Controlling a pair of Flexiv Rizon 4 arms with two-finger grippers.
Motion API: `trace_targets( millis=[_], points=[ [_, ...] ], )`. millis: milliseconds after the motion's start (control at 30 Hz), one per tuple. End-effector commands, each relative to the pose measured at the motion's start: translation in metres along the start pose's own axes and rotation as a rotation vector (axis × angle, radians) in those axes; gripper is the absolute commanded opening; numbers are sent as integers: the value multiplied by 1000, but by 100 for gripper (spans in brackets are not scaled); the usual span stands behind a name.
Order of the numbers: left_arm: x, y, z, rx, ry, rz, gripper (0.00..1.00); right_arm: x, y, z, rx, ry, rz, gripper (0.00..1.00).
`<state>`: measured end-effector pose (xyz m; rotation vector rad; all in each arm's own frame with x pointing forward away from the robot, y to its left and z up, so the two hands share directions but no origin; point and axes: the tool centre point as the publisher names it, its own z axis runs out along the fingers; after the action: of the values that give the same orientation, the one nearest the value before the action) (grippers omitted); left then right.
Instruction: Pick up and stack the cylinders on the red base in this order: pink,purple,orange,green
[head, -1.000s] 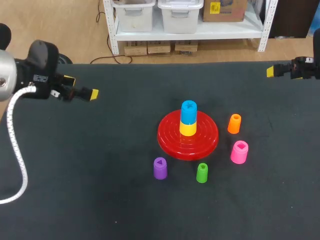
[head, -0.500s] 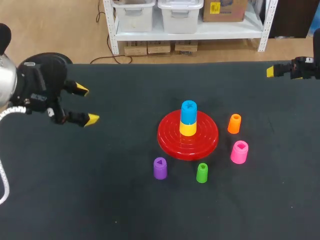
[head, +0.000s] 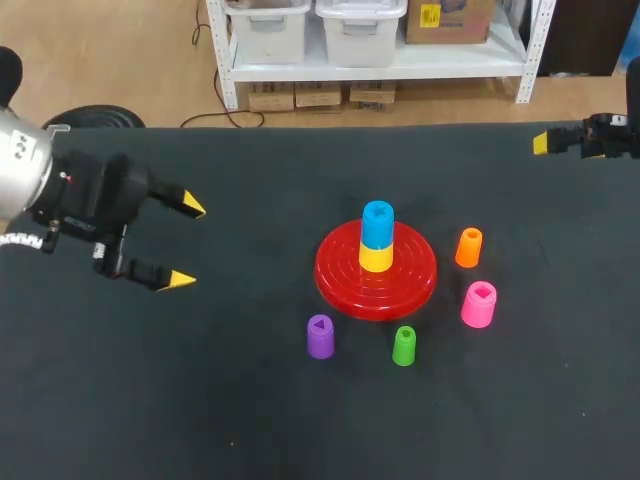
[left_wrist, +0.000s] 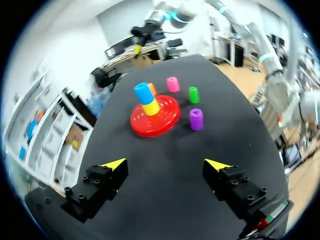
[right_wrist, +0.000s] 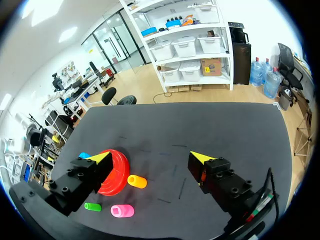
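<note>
While the black table (head: 250, 400) and everything standing on it have been left undisturbed over the last second, the left arm (head: 70, 195) has been swung from the far left edge toward the table's nearer part, and its wrist has been turned. The left gripper (head: 188, 245) is now presented with its fingers spread wide and nothing held between them. It is aimed along the table at the red base (head: 340, 280), well apart from it. The right gripper (right_wrist: 150, 157) has been kept at the far right edge, likewise spread wide and empty.

On the base, a yellow cylinder (head: 376, 258) is seated with a blue cylinder (head: 377, 222) on top. The pink cylinder (head: 479, 304) is stood near the base's right side, with the orange cylinder (head: 468, 247) just beyond it. The purple cylinder (head: 320, 336) and green cylinder (head: 404, 345) are stood at the base's near rim.

None of the four listed cylinders has yet been stacked. An approach by the left arm is judged to have been started. The pink cylinder is required first, although it is located nearer the right arm.
</note>
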<state>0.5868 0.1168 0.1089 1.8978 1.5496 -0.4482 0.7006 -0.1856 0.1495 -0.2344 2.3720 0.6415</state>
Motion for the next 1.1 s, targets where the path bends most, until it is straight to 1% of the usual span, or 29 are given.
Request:
trace_targets(
  millis=[33,67,133,167,233,333,367,433,533,633,700,800,1100],
  points=[
    [3,4,7,68,-20,52,100,0,0,0,2,0,0,100],
    [2,2,9,77,-22,61,100,0,0,0,2,0,0,100],
    [-1,-1,14,81,-25,46,100,0,0,0,2,0,0,100],
    [-3,-2,18,83,-23,32,100,0,0,0,2,0,0,100],
    [-6,0,23,84,-30,-27,100,0,0,0,2,0,0,100],
    [-11,2,28,36,-34,-67,100,0,0,0,2,0,0,100],
    [-14,2,29,5,-41,-52,100,0,0,0,2,0,0,100],
    [-16,1,28,-9,-45,-64,100,0,0,0,2,0,0,100],
    [-16,1,29,-12,-38,-83,100,0,0,0,2,0,0,100],
    [-15,-2,28,-7,-36,-94,100,0,0,0,2,0,0,100],
    [-13,-4,29,-7,-11,-129,100,0,0,0,2,0,0,100],
    [-11,-6,31,-14,-1,-134,100,0,0,0,2,0,0,100],
    [-9,-9,28,-29,-13,-154,100,0,0,0,2,0,0,100]
  ],
)
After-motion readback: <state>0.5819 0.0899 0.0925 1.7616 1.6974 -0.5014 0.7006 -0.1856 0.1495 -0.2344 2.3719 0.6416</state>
